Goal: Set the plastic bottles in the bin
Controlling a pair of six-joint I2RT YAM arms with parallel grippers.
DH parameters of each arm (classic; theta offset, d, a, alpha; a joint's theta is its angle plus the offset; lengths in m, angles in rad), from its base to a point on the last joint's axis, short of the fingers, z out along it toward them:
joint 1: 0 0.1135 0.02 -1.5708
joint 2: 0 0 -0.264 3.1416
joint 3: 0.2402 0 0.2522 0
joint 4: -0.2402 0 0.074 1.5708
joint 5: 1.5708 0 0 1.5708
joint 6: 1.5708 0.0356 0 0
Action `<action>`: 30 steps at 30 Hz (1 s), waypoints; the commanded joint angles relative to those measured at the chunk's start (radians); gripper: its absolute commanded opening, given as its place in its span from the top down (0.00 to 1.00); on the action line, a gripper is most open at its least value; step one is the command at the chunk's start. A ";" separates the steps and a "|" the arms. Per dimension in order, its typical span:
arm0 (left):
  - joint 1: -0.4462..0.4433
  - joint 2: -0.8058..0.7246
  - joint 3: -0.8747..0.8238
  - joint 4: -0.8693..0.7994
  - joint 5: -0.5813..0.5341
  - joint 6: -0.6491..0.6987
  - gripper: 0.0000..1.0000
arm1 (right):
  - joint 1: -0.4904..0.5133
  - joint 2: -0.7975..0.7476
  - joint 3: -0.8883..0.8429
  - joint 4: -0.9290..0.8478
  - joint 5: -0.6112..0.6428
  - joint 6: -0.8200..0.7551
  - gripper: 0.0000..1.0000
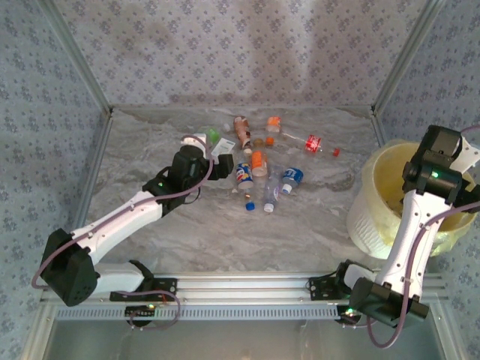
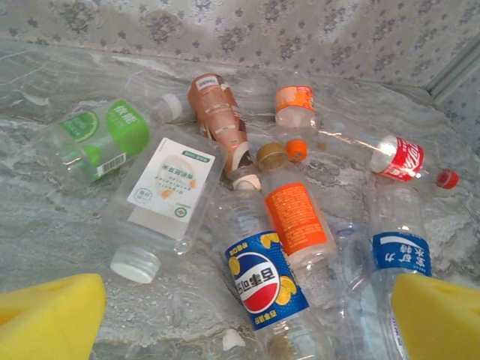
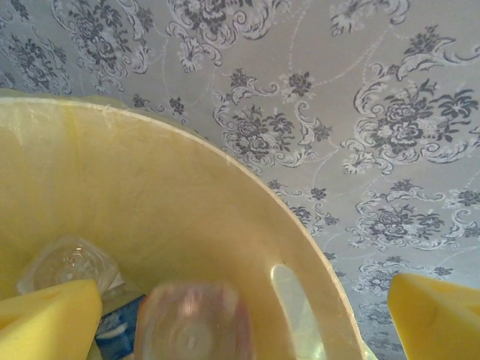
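left claw (image 2: 240,322) nearest the lens, left pads (image 2: 49,319) wide apart, nothing clamped, both cut off at the bottom corners. just past them the plastic bottles (image 1: 259,161) lie flat in a loose heap mid desk (image 1: 225,232). pepsi-label bottle (image 2: 262,281) runs from lower right to upper left, lower end cut off by the frame edge. orange-label bottle (image 2: 296,217) just beside it, gold cap pointing away. white-label bottle (image 2: 169,187) slants, white cap toward the lens at lower left. green-label bottle (image 2: 105,135) left of it, touching. brown bottle (image 2: 217,120) has its long axis running away, neck end toward the lens. red-label bottle (image 2: 397,157) lies crosswise, red cap to the right. blue-label bottle (image 2: 401,259) partly hidden behind the right-hand pad. clear bodies overlap, outlines hard to make out. bare desk on the near side and left of the heap; back wall edge close behind the far bottles.

right claw (image 3: 244,315) over the bin (image 3: 150,187), right pads (image 3: 435,315) apart, gripping nothing. blurred bottle (image 3: 191,322) seen end-on between and below them, touching neither, cut off at the bottom. clear bottle (image 3: 67,262) end-on inside the bin, part hidden by a pad. bin stands at the desk's right edge, well apart from the heap.
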 commanded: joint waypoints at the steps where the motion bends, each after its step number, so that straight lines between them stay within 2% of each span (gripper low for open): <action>1: 0.011 -0.001 0.022 -0.033 -0.050 -0.031 0.02 | -0.001 -0.011 0.022 -0.036 0.035 0.026 0.00; 6: 0.033 0.005 0.025 -0.065 -0.073 -0.076 0.02 | 0.050 -0.020 0.042 -0.039 -0.001 0.043 0.00; 11: 0.069 0.015 0.024 -0.123 -0.120 -0.146 0.02 | 0.149 -0.055 0.075 -0.006 -0.165 0.071 0.00; 14: 0.105 0.030 0.030 -0.148 -0.106 -0.167 0.02 | 0.210 -0.099 0.061 0.068 -0.284 0.084 0.00; 20: 0.177 0.090 0.071 -0.182 0.010 -0.126 0.02 | 0.295 -0.192 -0.054 0.284 -0.566 0.107 0.00; 24: 0.235 0.184 0.136 -0.211 0.210 -0.027 0.02 | 0.329 -0.251 -0.161 0.452 -0.800 0.148 0.00; 30: 0.242 0.344 0.278 -0.344 0.259 0.172 0.02 | 0.351 -0.316 -0.249 0.625 -0.979 0.186 0.00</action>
